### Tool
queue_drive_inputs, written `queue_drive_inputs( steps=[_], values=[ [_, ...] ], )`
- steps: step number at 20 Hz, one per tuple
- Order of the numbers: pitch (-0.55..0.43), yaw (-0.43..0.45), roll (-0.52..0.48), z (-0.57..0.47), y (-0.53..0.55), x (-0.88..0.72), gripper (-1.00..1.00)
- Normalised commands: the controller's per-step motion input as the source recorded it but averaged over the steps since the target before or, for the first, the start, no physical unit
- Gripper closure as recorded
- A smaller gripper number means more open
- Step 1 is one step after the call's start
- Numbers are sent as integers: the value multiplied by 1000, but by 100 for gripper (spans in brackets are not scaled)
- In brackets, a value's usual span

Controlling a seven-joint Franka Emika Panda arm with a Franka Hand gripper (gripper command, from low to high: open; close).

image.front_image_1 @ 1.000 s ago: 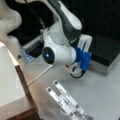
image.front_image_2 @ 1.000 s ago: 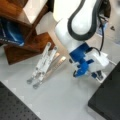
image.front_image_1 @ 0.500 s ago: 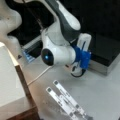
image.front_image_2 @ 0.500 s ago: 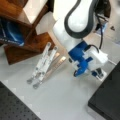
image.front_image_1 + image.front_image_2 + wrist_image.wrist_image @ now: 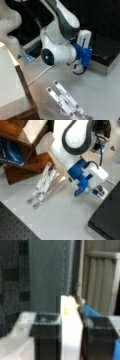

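White strip (image 5: 71,327), upright, shows between the two dark fingers (image 5: 47,335) of the gripper (image 5: 71,322) in the wrist view; its long axis runs up the frame, top end toward the grey panel behind, a small yellowish spot near that end. Fingers sit narrow, one to each side of the strip; whether it is clamped there, so that it rides with the wrist, can't be told. Gripper (image 5: 98,191): low over the grey table (image 5: 62,220) in a front view, below the blue mount (image 5: 80,176), tips turned toward that view's right. In a front view the gripper (image 5: 79,70) hangs just above the table beside the black slab (image 5: 105,60). Folding metal stand (image 5: 43,186): flat on the table, well apart from the gripper, long axis slanting from that view's bottom left up toward the wooden shelf (image 5: 22,157); seen also in a front view (image 5: 66,101). White cable (image 5: 37,76): trails across the table. Black perforated mat (image 5: 12,225): bottom-left corner.
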Motion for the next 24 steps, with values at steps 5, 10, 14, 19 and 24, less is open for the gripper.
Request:
queue_drive_inputs(
  steps=[5, 10, 14, 19, 24],
  values=[
    [56, -136, -53, 452, 497, -56, 100],
    [63, -130, -123, 484, 615, -101, 100],
    [19, -78, -185, 424, 642, -111, 100],
    [16, -32, -229, 340, 621, -116, 100],
    [0, -19, -227, 224, 485, -88, 100]
  ],
)
